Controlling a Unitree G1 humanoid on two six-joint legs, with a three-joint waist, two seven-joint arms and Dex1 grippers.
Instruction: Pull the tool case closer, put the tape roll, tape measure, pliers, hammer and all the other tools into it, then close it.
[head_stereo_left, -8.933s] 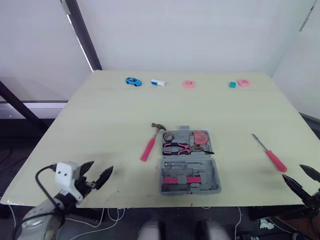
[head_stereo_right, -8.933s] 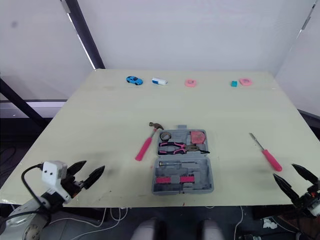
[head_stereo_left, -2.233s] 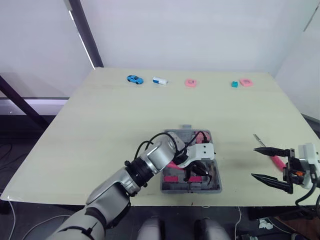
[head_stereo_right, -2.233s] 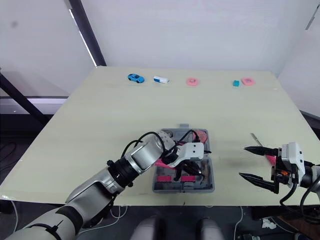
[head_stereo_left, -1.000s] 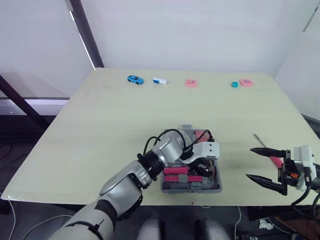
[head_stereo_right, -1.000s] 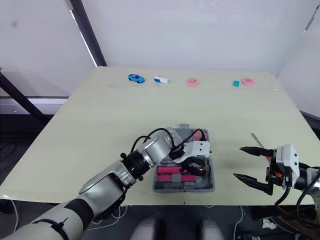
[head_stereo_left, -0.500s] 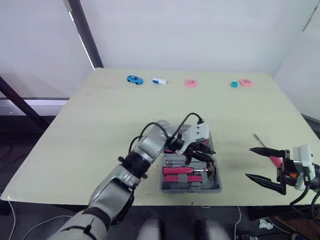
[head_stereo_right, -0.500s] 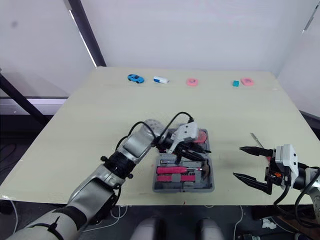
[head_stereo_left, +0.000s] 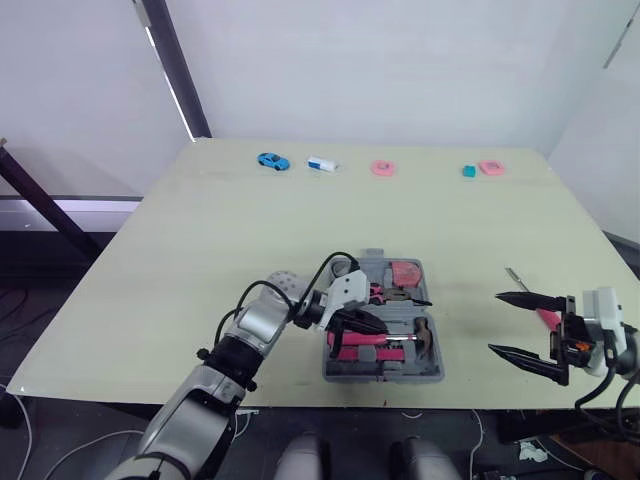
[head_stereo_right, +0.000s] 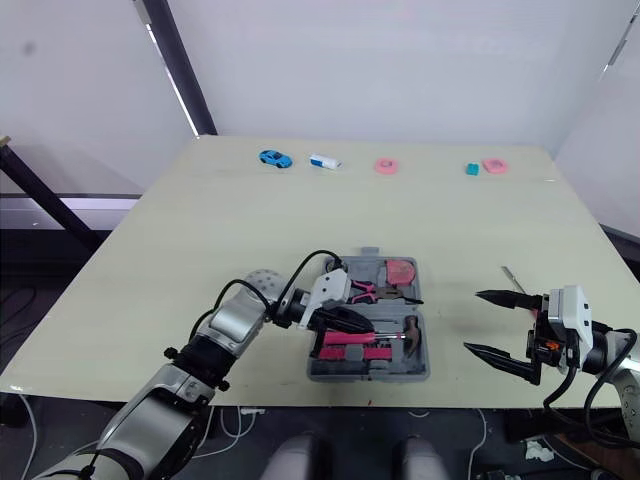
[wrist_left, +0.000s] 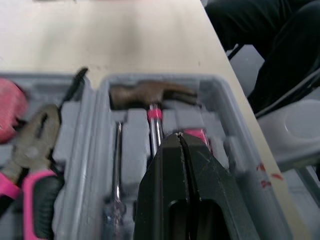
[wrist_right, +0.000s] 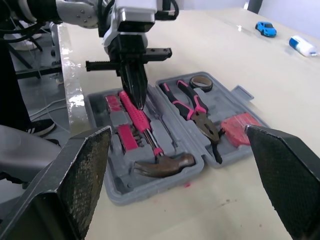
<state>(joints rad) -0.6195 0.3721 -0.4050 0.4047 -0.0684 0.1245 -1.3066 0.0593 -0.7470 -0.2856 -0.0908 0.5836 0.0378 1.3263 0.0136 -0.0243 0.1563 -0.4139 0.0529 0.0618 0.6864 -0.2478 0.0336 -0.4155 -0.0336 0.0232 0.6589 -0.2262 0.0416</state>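
the grey tool case (head_stereo_left: 383, 375) lies unlatched near the counter (head_stereo_left: 200, 230) front edge; hammer (wrist_right: 150, 135) in its front half, pliers (head_stereo_left: 385, 294) behind; left gripper (wrist_right: 139, 102) points at the hammer handle, jaws pressed together, empty; right gripper (head_stereo_left: 494, 322), jaws spread wide, hangs beside the screwdriver (head_stereo_left: 514, 277).
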